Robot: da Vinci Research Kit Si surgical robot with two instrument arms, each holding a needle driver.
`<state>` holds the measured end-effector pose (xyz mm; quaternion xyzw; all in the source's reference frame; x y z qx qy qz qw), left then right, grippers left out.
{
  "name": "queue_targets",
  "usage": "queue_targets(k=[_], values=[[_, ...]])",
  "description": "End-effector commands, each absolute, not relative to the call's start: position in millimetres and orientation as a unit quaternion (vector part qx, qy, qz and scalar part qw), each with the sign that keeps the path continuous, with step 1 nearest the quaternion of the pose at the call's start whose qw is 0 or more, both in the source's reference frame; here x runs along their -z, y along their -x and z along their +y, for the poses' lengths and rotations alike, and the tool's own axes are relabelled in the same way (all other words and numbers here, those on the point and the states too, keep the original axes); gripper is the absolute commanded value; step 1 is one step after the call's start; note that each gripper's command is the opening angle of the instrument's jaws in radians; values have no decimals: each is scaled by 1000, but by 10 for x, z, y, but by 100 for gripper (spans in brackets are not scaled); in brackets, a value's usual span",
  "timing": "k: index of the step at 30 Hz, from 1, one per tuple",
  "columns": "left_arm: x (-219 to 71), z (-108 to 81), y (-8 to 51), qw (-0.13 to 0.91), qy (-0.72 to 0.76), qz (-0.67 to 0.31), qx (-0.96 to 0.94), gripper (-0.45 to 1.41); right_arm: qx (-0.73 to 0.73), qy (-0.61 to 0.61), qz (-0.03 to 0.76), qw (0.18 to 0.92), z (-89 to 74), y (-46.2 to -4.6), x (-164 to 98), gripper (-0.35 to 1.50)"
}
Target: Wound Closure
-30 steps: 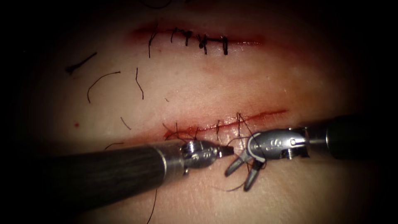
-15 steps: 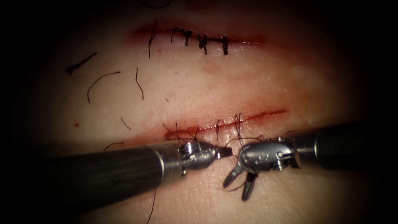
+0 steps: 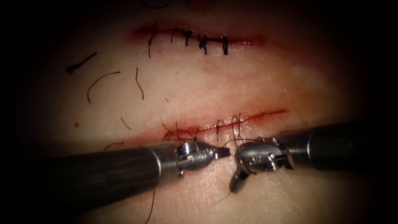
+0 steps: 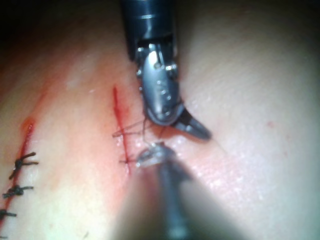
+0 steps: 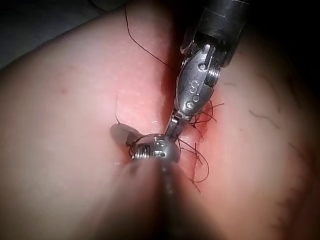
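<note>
The left arm's grey metal tool [image 3: 223,152] is seen shut on the thin black thread [image 3: 234,132] just near the red cut [image 3: 226,122]. The right arm's grey metal tool [image 3: 236,182] is pointed down; its grip cannot be told. Two tools are counted.

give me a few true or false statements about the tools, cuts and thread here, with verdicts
1. The upper cut is closed with dark stitches. True.
2. The left tool has its jaws wide open. False: they are shut on the thread.
3. Cut ends of thread lie on the tissue. True.
4. The right tool is at the upper cut. False: it is just below the lower cut.
</note>
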<state>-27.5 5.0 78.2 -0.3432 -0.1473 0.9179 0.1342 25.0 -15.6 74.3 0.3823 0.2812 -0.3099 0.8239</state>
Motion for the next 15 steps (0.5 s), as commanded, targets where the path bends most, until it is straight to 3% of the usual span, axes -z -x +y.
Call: queue_targets(k=[1, 9, 15], values=[[-788, 46, 279, 133, 344, -148, -918, -45, 300, -373, 294, 828, -150, -254, -744, -35], [-782, 33, 268, 136, 341, -147, -919, -45, 155, -291, 410, 850, -81, -219, -715, -35], [-777, 18, 267, 137, 339, -148, -919, -45, 109, -269, 438, 851, -58, -215, -713, -35]])
